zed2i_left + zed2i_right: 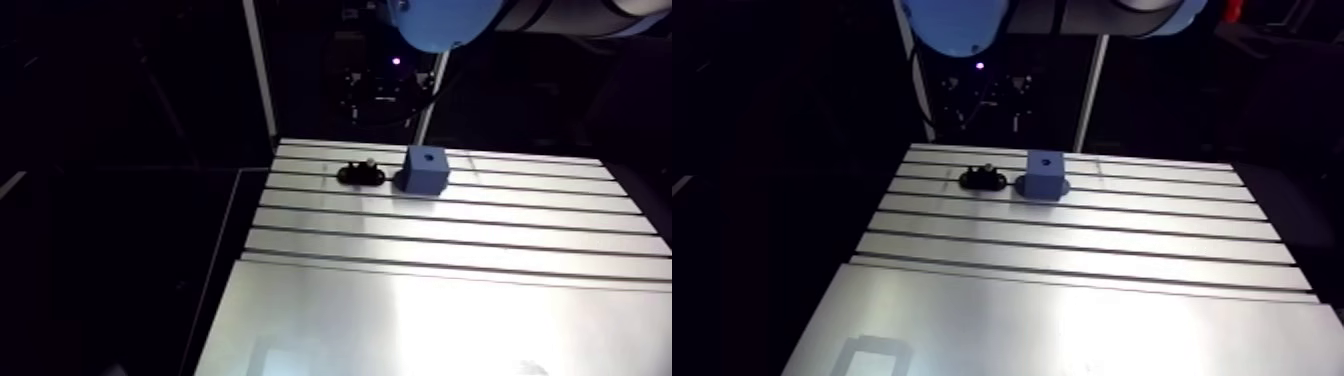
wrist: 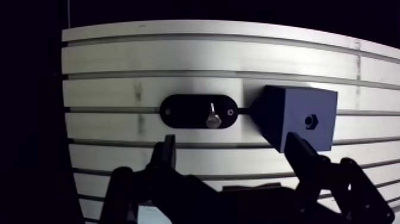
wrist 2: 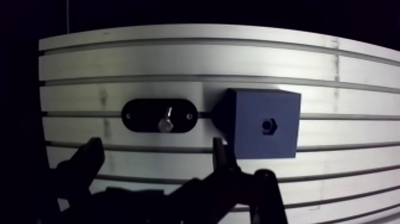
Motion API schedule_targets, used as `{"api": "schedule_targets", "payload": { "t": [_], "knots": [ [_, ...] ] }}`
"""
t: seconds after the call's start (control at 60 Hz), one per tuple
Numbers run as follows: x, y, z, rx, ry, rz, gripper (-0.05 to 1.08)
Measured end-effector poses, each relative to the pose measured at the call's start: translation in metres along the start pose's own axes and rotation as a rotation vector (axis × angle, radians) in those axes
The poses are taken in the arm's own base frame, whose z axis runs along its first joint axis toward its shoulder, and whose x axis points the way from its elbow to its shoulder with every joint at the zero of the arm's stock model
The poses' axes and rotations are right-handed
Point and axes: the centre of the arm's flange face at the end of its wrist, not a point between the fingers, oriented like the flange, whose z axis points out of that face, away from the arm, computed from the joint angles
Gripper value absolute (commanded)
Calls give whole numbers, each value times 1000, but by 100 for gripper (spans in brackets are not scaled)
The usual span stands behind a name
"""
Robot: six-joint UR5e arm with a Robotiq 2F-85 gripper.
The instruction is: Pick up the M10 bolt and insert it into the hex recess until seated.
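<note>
A silver M10 bolt (image 2: 213, 117) stands upright in a black oval holder (image 2: 198, 111) on the slotted table (image 2: 178, 59). Beside the holder sits a blue block (image 2: 300, 116) with a hex recess (image 2: 311, 121) in its top face. In the wrist view my gripper (image 2: 232, 149) hangs above the table, short of the bolt and block, open with nothing between its fingers (image 2: 165, 155). The arm view shows the holder (image 1: 361, 173) and the block (image 1: 425, 169) at the far end of the table; the gripper is in that view too.
The table's left edge (image 1: 240, 260) drops into darkness. A vertical metal post (image 1: 262, 70) and another (image 1: 1089, 90) rise behind the far edge of the table.
</note>
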Motion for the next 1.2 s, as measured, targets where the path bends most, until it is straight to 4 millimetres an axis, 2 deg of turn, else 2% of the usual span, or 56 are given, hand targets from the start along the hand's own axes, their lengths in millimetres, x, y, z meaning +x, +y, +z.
{"api": "schedule_targets", "payload": {
  "t": [0.367, 0.5, 1.2],
  "knots": [
    [-2, -4, 15, -4, -11, -11, 35],
    [-3, -5, 18, -5, -16, -11, 40],
    [-4, -8, 44, -2, -26, -25, 43]
  ]
}}
